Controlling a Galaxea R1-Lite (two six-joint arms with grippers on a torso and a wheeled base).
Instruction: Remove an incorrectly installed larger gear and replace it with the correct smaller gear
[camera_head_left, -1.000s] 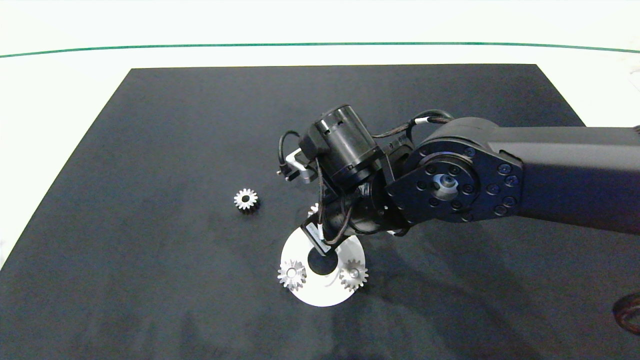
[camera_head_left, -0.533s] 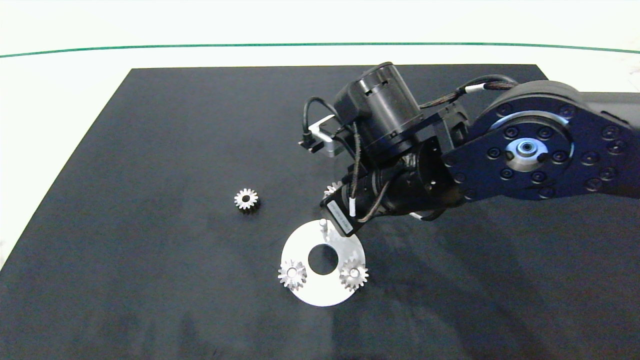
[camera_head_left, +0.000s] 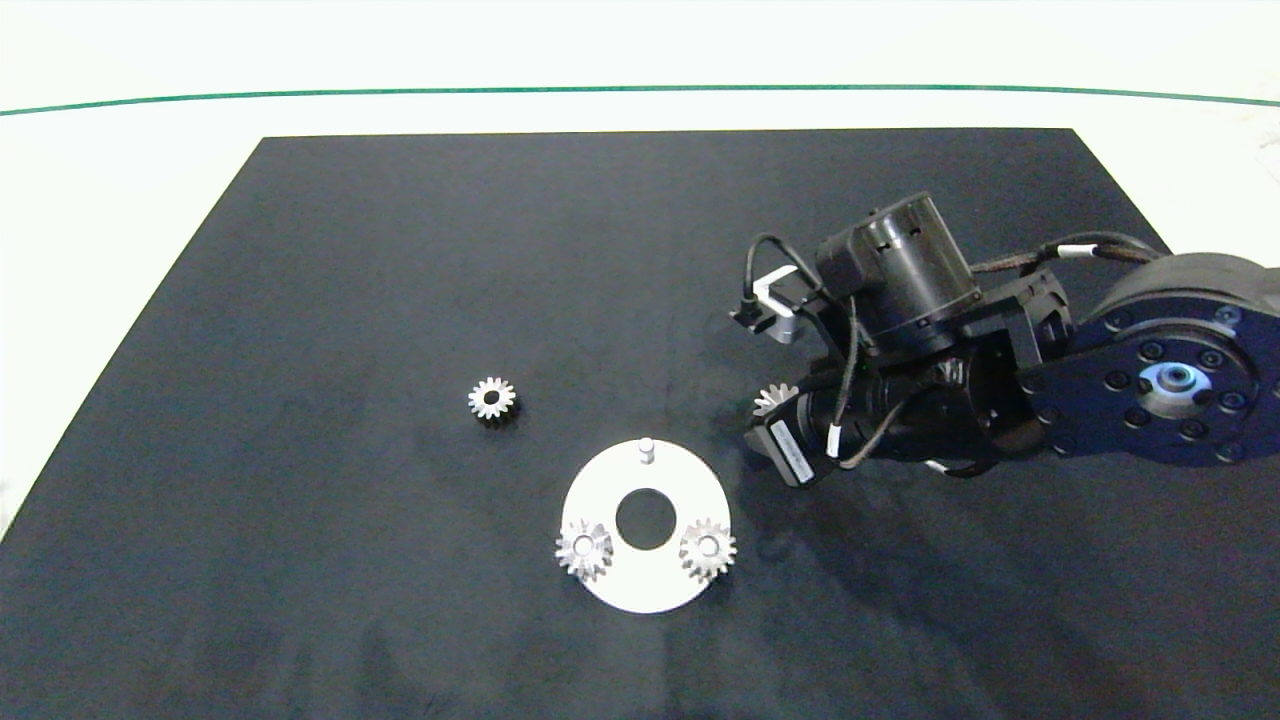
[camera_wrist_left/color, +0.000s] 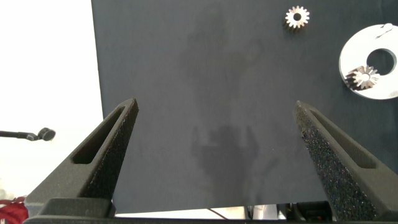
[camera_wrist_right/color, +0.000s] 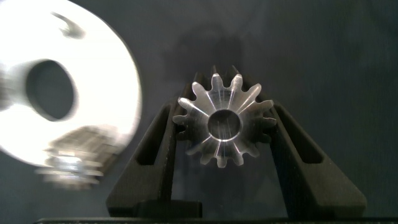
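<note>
The larger gear (camera_wrist_right/color: 222, 124) is clamped between the fingers of my right gripper (camera_wrist_right/color: 222, 134), held above the black mat; in the head view only its toothed edge (camera_head_left: 774, 400) shows, to the right of the white disc (camera_head_left: 600, 500). The disc's far peg (camera_head_left: 645, 449) stands bare, and two small silver gears (camera_head_left: 584, 548) (camera_head_left: 708, 546) sit on its near pegs. The smaller gear (camera_head_left: 492, 398) lies loose on the mat left of the disc, also visible in the left wrist view (camera_wrist_left/color: 297, 17). My left gripper (camera_wrist_left/color: 217, 143) hovers open over the mat's left edge, holding nothing.
A black mat (camera_head_left: 350, 250) covers most of the white table. A green line (camera_head_left: 400, 95) runs across the table beyond the mat. The disc (camera_wrist_left/color: 388, 90) shows in the left wrist view too.
My right gripper lifted the larger gear off the disc's far peg and carried it to the right, away from the disc. The peg now stands bare.
</note>
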